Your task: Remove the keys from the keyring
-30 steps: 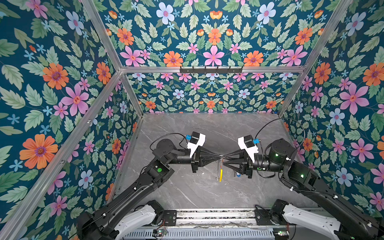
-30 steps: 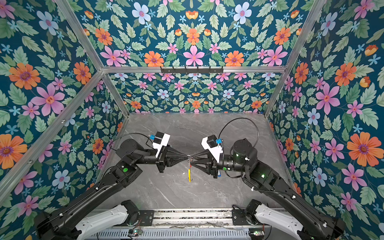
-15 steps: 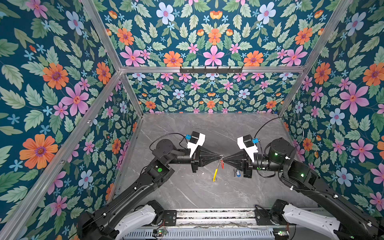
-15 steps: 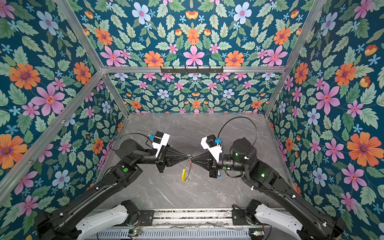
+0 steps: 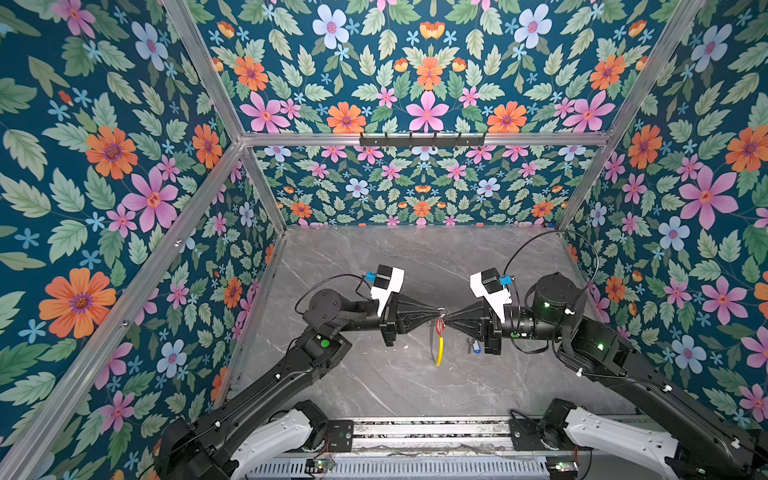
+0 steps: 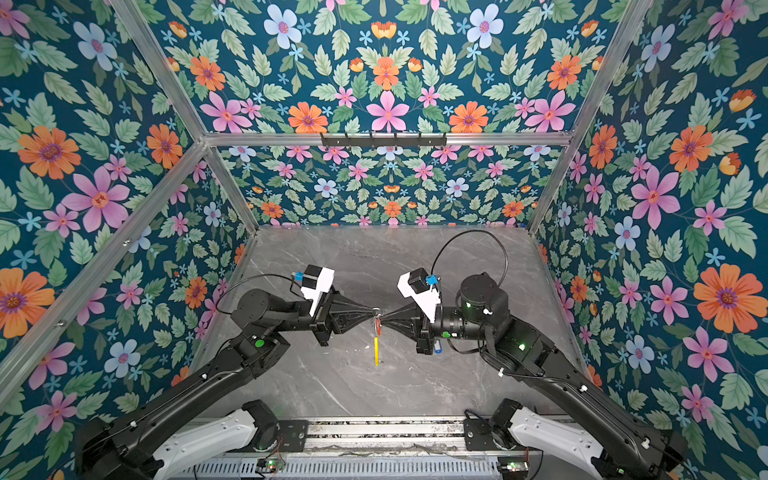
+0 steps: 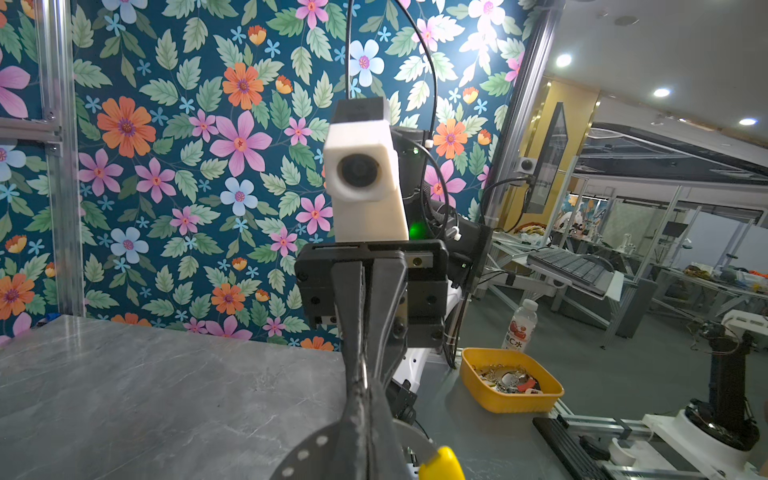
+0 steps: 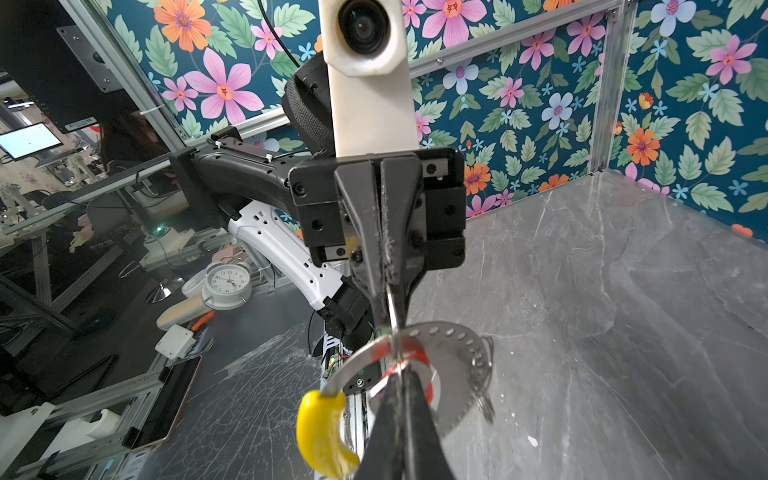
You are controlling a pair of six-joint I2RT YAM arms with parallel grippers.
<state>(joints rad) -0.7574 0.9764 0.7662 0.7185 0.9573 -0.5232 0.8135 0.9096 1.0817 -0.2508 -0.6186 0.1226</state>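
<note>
Both top views show my two grippers meeting tip to tip above the middle of the table. The left gripper (image 5: 437, 311) (image 7: 365, 386) is shut on the top edge of the keyring (image 8: 453, 374). The keyring is a silver metal hoop that hangs edge-on, with its yellow segment (image 5: 439, 351) (image 6: 376, 351) lowest. The right gripper (image 5: 448, 312) (image 8: 400, 368) is shut on the red tag (image 8: 417, 353) of a key still on the hoop. The blue-tagged key (image 5: 474, 347) (image 6: 436, 347) lies on the table under the right gripper. Small split rings (image 8: 482, 374) dangle from the hoop's edge.
Floral walls close in the grey marble table (image 5: 374, 386) on three sides, and a metal rail (image 5: 428, 432) runs along its front. Beyond the table stand a yellow bin of keys (image 7: 471, 378), a bottle (image 7: 519, 328) and a clock (image 8: 226, 282).
The right gripper has shut at the red tag. The hanging hoop swung to the left and has come back to hang straight. The left gripper kept its hold.
</note>
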